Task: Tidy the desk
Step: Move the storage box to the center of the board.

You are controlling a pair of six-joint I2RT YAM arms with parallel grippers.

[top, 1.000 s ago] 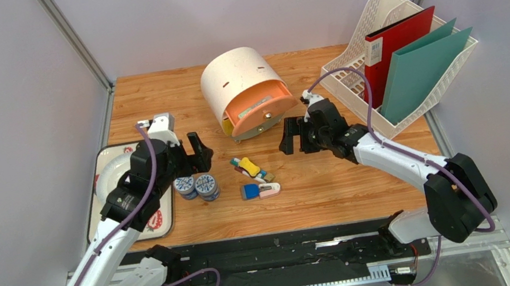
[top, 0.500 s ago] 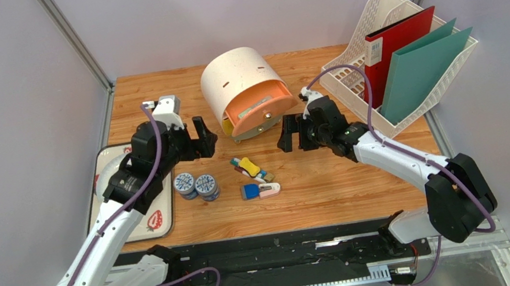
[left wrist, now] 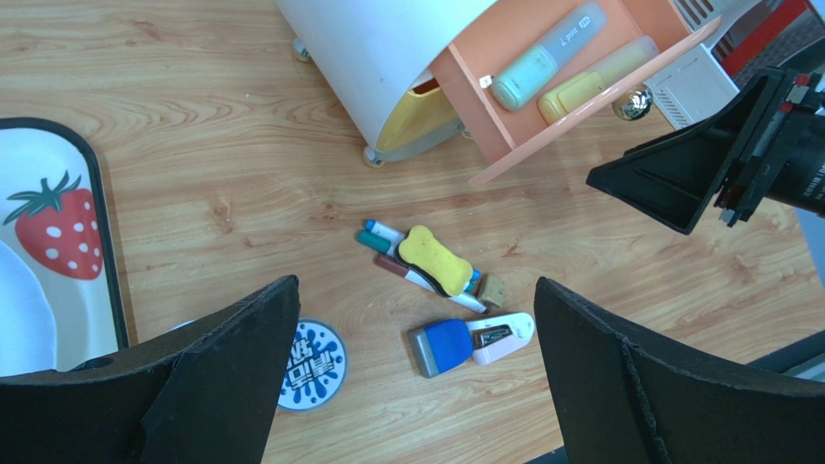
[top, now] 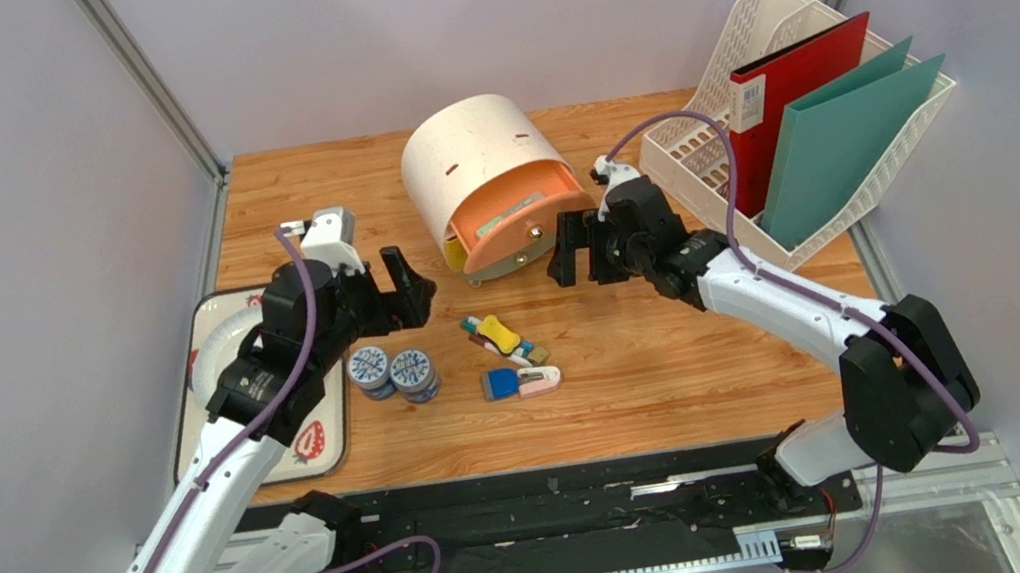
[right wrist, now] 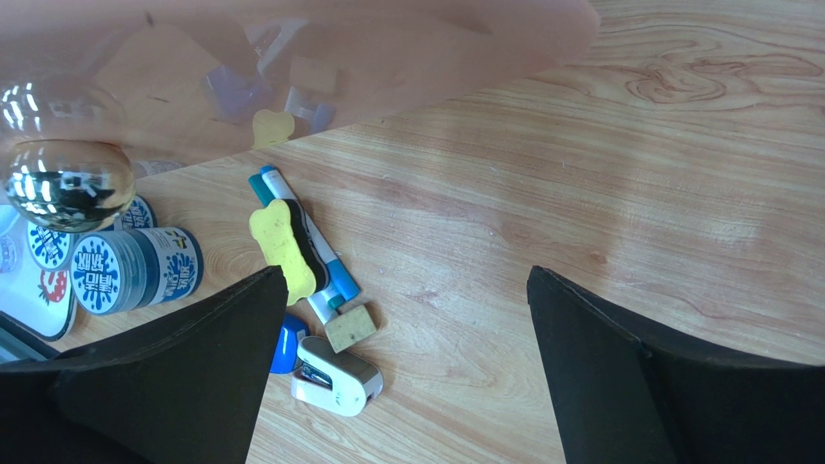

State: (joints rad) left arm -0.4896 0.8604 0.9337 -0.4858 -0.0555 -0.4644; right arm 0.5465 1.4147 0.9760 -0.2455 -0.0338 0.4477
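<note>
Several small things lie loose near the middle of the desk (top: 663, 355), so the tidying looks barely begun.

- Markers under a yellow bone-shaped eraser (left wrist: 436, 259), with a small tan block (left wrist: 494, 288) just beside them.
- Blue-and-white stapler-like piece (left wrist: 473, 340), nearer the front edge than the markers.
- Two round tins (top: 391, 373) lie on the wood, just beside the strawberry tray (left wrist: 108, 261) at the left edge.
- White drum organizer (top: 468, 149) stands toward the back edge. Its orange drawer (top: 516, 213) is pulled out, with a teal highlighter (left wrist: 547, 56) and a yellow one (left wrist: 591, 82) lying in it.
- File rack (top: 710, 105) at the back right corner holds a red folder (top: 791, 93) and a green folder (top: 845, 146). That part looks sorted.

The left gripper (top: 406, 287) hangs above the wood between the tins and the drum, jaws wide and empty. The right gripper (top: 578, 261) sits close to the drawer front, near its shiny knob (left wrist: 631, 103), jaws also wide and holding nothing.

My guess at what is left: put the loose pieces away, probably into the drawer, then shut it.
</note>
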